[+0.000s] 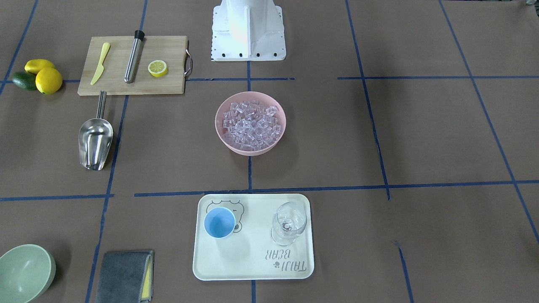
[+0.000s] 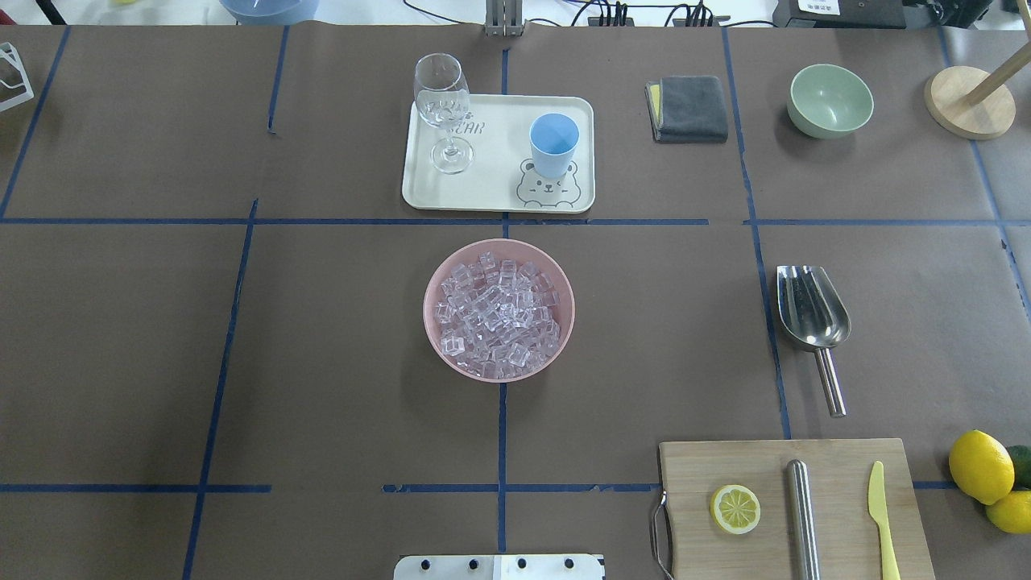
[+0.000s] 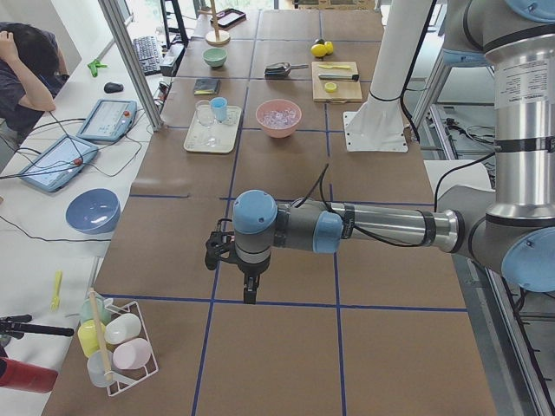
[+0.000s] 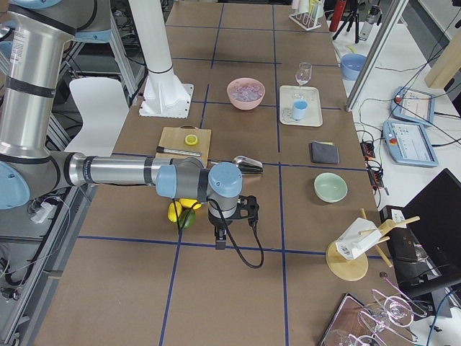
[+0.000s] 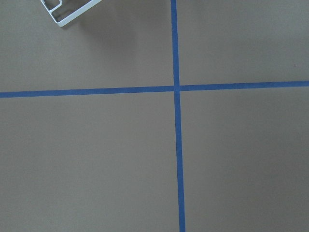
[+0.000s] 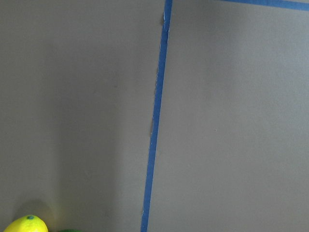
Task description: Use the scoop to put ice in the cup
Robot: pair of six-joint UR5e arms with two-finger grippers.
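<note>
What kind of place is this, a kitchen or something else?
Probably a robotics lab, not a kitchen: the table is covered with brown paper and gridded with blue tape lines, and an operator is beside control tablets.

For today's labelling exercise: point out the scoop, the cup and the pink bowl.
scoop (image 2: pixel 809 306): overhead exterior view, inside its trough.
cup (image 2: pixel 552 161): overhead exterior view, blue side wall.
pink bowl (image 2: pixel 429 314): overhead exterior view, left rim.

The ice (image 2: pixel 499 318), clear cubes, is heaped in a pink bowl (image 2: pixel 429 310) mid-table. The light-blue cup (image 2: pixel 554 145) sits upright and empty on a tray (image 2: pixel 491 193). The shiny scoop (image 2: pixel 812 310) lies trough-up on the robot's right.
</note>
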